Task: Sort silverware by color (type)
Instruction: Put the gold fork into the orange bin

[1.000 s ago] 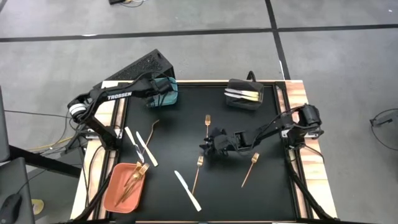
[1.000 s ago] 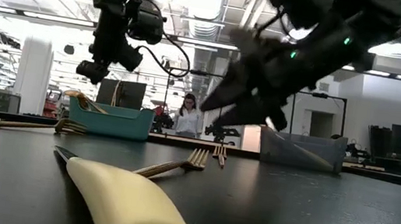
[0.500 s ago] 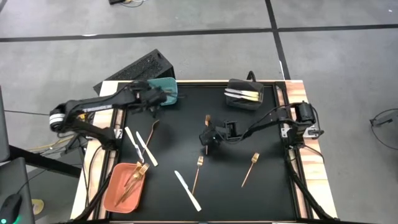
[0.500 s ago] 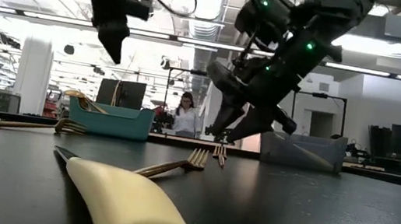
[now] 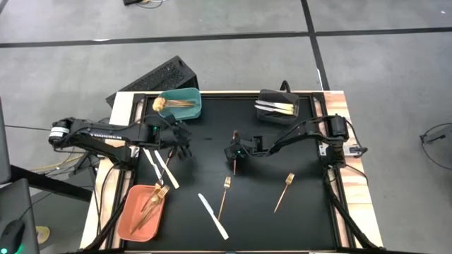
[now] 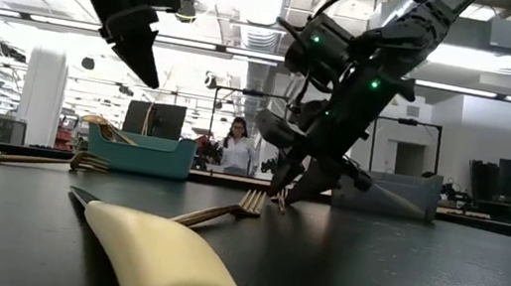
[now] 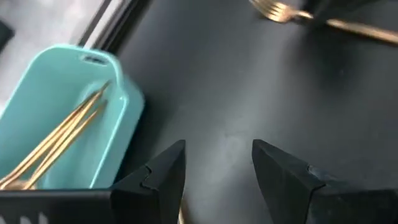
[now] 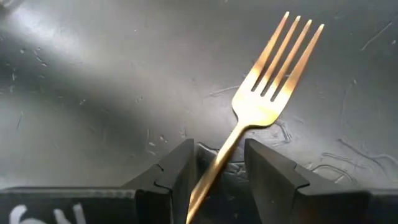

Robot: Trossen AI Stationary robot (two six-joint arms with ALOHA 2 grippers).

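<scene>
Sorted, as I judge: gold pieces in teal bin (image 5: pixel 180 104), some in orange bin (image 5: pixel 138 214) and black bin (image 5: pixel 277 107). Left: about six loose on mat (image 5: pixel 282 219). My right gripper (image 5: pixel 236 153) straddles a gold fork (image 8: pixel 261 93), fingers either side of its handle, not yet clenched; left gripper (image 7: pixel 214 171) released, empty, near the teal bin.

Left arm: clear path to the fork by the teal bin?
Probably yes. The left end effector hangs open right over the fork, nothing on the mat between them. The right end effector is busy at a gold fork, well clear.
</scene>
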